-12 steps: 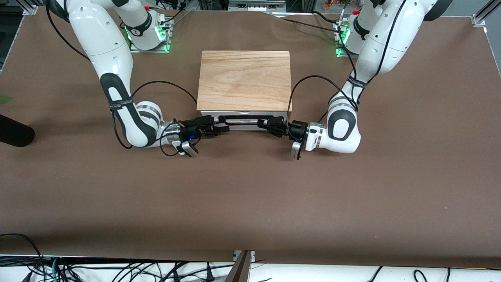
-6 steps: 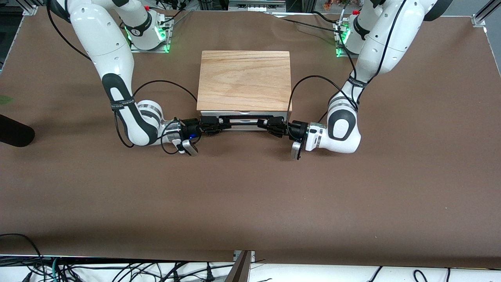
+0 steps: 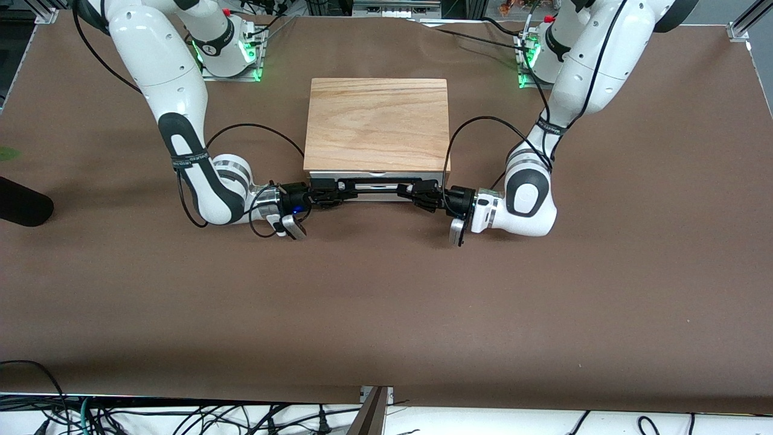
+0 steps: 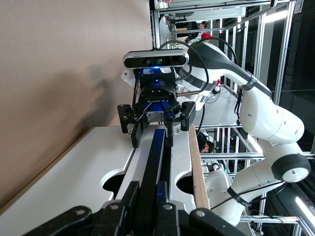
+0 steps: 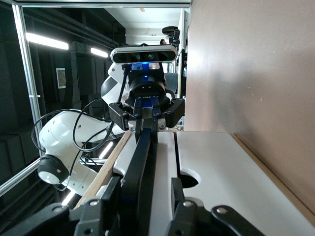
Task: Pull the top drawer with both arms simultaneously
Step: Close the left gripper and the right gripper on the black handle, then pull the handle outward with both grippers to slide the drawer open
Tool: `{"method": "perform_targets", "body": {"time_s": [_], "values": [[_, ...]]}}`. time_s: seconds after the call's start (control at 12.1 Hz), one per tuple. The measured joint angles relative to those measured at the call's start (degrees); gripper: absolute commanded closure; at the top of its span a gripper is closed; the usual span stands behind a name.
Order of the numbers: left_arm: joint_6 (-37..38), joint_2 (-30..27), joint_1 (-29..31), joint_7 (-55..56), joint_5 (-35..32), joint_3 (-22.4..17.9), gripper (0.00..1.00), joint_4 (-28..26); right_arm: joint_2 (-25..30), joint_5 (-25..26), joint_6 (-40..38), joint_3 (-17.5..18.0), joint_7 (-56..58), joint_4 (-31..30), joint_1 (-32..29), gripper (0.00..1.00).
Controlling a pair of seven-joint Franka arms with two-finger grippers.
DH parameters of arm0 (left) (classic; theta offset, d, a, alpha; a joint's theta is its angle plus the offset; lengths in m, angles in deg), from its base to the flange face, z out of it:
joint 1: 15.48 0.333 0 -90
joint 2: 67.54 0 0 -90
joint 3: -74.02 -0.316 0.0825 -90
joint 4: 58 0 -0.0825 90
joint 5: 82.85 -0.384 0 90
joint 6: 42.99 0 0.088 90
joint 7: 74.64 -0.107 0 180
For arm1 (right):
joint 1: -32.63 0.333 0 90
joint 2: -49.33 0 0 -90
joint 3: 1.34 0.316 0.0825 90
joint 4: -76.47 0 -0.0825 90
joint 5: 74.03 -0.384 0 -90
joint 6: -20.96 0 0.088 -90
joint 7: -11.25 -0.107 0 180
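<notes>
On top drawer (image 3: 375,191) handle (image 3: 377,180), left gripper clamped, right gripper closing

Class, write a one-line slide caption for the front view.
Left gripper grips and right gripper closes on the closed top drawer's black handle.

Up close, the left gripper (image 4: 150,209) has its fingers clamped on the black bar handle (image 4: 153,162) of the top drawer (image 4: 88,172). At the handle's other end the right gripper (image 4: 153,129) is closing on it.

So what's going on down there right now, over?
Left gripper shut on handle, right gripper still closing on it. Top drawer still closed under wooden box top. Nothing in front of it.
</notes>
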Motion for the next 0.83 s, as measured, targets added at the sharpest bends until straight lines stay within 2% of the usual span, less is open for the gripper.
{"method": "perform_targets", "body": {"time_s": [0.17,0.25,0.83], "values": [[0.00,0.00,0.00,0.00,0.00,0.00,1.00,0.00,0.09,-0.01,0.03,0.00,0.01,0.00,0.08,0.87],[-0.04,0.05,0.00,0.00,0.00,0.00,1.00,0.01,0.32,-0.20,-0.44,0.00,0.01,-0.01,0.02,0.90],[0.04,0.05,0.03,0.00,0.01,0.00,1.00,0.04,1.04,-0.15,-0.11,-0.01,-0.27,-0.39,0.07,0.92]]}}
